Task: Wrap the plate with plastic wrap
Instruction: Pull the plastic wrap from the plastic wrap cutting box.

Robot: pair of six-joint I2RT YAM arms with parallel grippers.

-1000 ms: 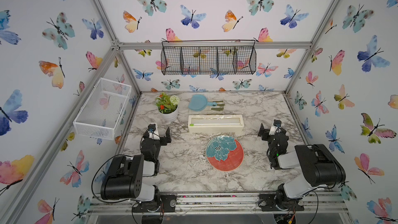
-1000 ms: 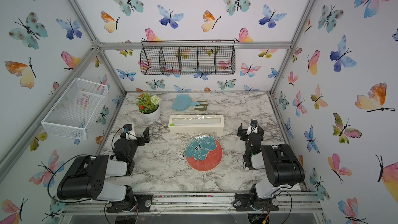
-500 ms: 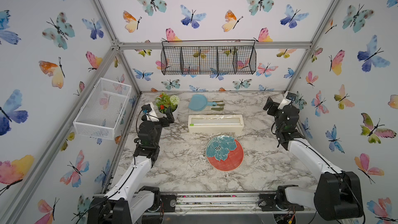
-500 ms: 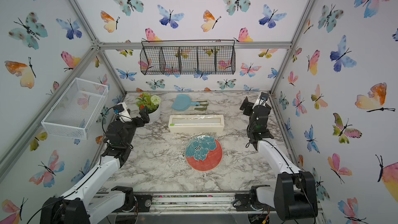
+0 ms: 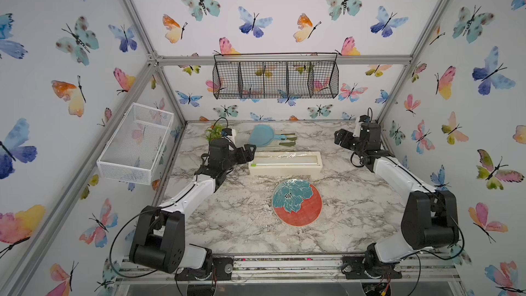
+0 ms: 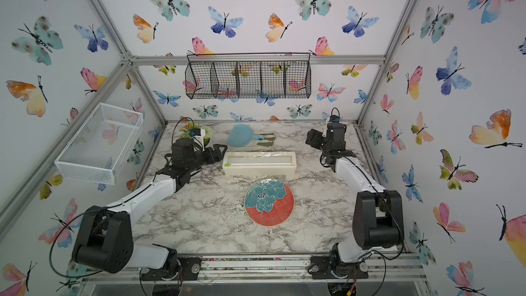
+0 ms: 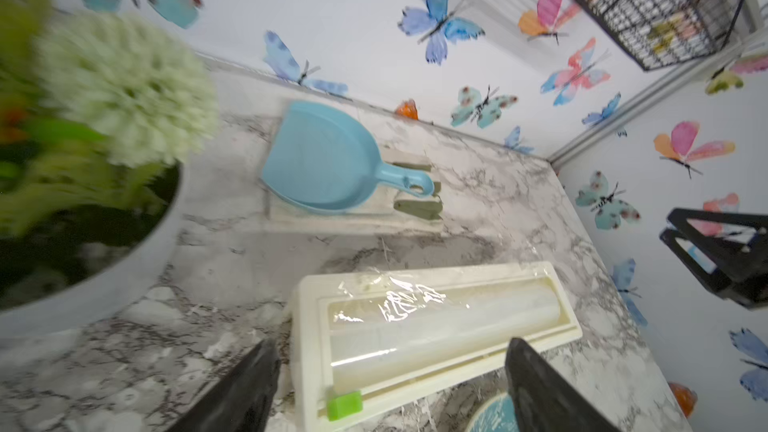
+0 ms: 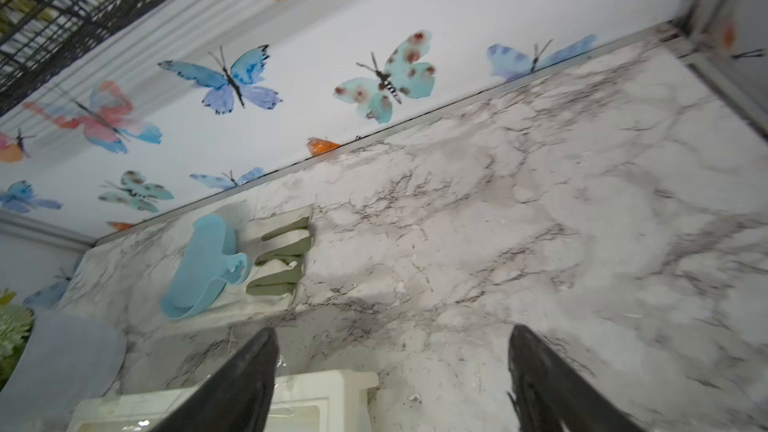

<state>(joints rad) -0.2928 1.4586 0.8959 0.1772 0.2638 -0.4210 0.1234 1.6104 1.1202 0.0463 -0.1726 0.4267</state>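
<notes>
The coral-red plate (image 5: 297,202) (image 6: 269,202) with its teal flower lies flat on the marble table, in front of the cream dispenser box (image 5: 285,163) (image 6: 259,163). Glossy plastic wrap (image 7: 415,305) sits crinkled on the roll inside the box. My left gripper (image 5: 249,150) (image 7: 392,347) hovers at the box's left end by the green tab (image 7: 344,406), open, holding nothing. The plate's edge (image 7: 492,415) shows beside one of its fingers. My right gripper (image 5: 340,136) (image 8: 392,332) hangs open above the table past the box's right end, apart from it.
A potted plant (image 5: 216,133) stands at the back left, close behind my left wrist. A light blue handled dish (image 5: 263,136) and green pieces (image 5: 287,140) lie behind the box. A white mesh basket (image 5: 136,143) hangs on the left wall, a black wire basket (image 5: 274,76) on the back wall.
Both arms have unfolded from the front and reached toward the back. The left gripper swung right to the box's left end; the right gripper turned inward toward its right end.
</notes>
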